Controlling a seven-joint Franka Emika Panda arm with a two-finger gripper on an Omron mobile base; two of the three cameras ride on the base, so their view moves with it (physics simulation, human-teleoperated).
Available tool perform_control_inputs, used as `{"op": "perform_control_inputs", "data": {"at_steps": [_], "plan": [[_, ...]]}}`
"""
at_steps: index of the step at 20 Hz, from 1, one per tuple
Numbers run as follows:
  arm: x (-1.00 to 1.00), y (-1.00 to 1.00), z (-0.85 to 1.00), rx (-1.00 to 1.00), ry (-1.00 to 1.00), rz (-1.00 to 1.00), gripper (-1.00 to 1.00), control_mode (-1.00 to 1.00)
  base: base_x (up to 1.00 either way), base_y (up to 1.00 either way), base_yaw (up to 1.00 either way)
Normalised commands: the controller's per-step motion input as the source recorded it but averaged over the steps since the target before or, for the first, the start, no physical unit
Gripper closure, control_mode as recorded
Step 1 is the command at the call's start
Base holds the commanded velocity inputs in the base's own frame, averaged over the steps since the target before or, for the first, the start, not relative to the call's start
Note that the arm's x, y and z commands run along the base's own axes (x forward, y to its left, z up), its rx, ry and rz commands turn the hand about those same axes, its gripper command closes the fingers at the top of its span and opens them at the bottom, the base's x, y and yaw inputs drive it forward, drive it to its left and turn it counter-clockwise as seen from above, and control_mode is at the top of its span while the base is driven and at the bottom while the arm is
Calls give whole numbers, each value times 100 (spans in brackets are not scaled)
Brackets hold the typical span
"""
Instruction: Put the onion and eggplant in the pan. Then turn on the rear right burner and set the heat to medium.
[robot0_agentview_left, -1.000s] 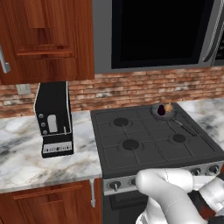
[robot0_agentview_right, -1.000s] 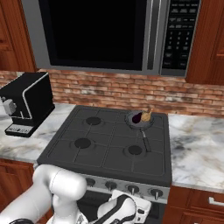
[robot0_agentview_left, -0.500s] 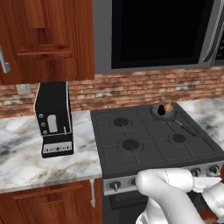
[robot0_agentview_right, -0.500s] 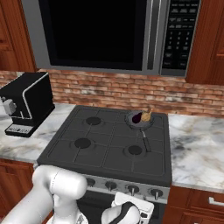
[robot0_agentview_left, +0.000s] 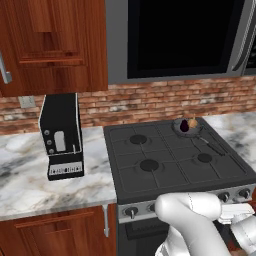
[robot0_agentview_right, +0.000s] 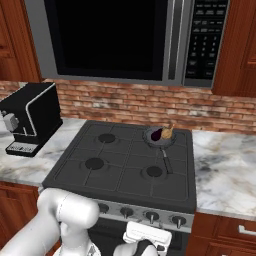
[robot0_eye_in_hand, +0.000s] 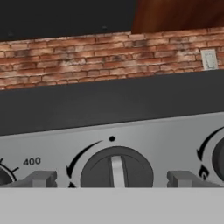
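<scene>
The tool (robot0_eye_in_hand: 112, 178), fingers spread wide, is facing a stiff stove knob (robot0_eye_in_hand: 116, 169); pinching across its raised central ridge looks best.

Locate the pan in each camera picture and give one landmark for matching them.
Left base view: the pan sits upper right, on the stove's rear right burner.
Right base view: the pan sits right of centre, on the same burner.
Hand view: the pan isn't in this picture.
Shared landmark: the brick wall behind the stove.
</scene>
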Motion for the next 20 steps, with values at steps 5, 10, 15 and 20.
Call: {"op": "perform_control_inputs", "data": {"at_steps": [5,10,15,20], "plan": [[6,-6,2,-3,-3,1,-100,-100,0,0,0],[9,-15,0,-4,0,0,-100,-100,0,0,0],[10,0,0,-2,0,0,-100,-100,0,0,0],[3,0,0,-1,0,0,-100,-100,0,0,0]]}}
